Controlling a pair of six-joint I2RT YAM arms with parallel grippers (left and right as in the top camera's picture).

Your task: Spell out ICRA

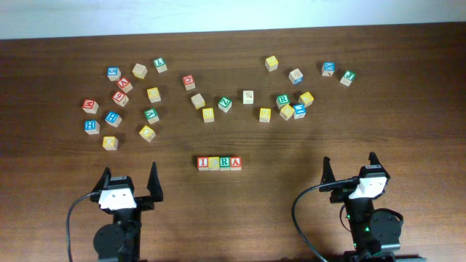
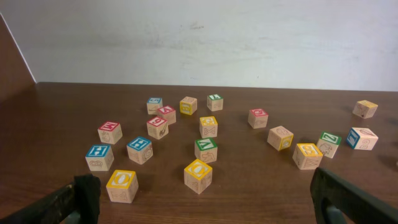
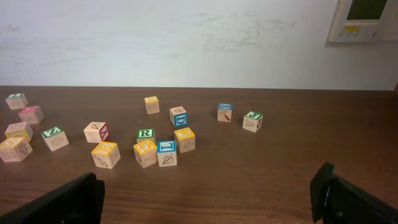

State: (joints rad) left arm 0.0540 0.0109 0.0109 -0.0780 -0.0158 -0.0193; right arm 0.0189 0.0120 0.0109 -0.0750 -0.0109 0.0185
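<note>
A row of four blocks (image 1: 219, 163) sits touching side by side on the table (image 1: 218, 225), near the middle and between the two arms. From left to right it reads a red I block (image 1: 203, 163), a yellowish block (image 1: 214, 163) whose letter is too small to make out, a green R block (image 1: 224, 163) and a red A block (image 1: 235, 163). If that second face is a C, the word looks finished and, by my judgement, nothing is left but to check it. If it is not, one swap is left. The left gripper (image 1: 129, 176) and the right gripper (image 1: 349, 166) both sit at the near edge with jaws spread wide and nothing between them, each well apart from the row. The loose blocks (image 1: 208, 114) lie scattered across the far half of the table. Only the overhead view shows the finished row. Neither wrist camera catches it, since both look past it to the far side. The left wrist view shows the left-hand scatter close enough to read faces, with its dark fingers (image 2: 81, 198) at the bottom corners. The right wrist view shows the right-hand cluster, including a spare green R (image 3: 145, 134), its own fingers (image 3: 348, 199) low in frame, and a wall panel (image 3: 367, 18) that no other view shows.
</note>
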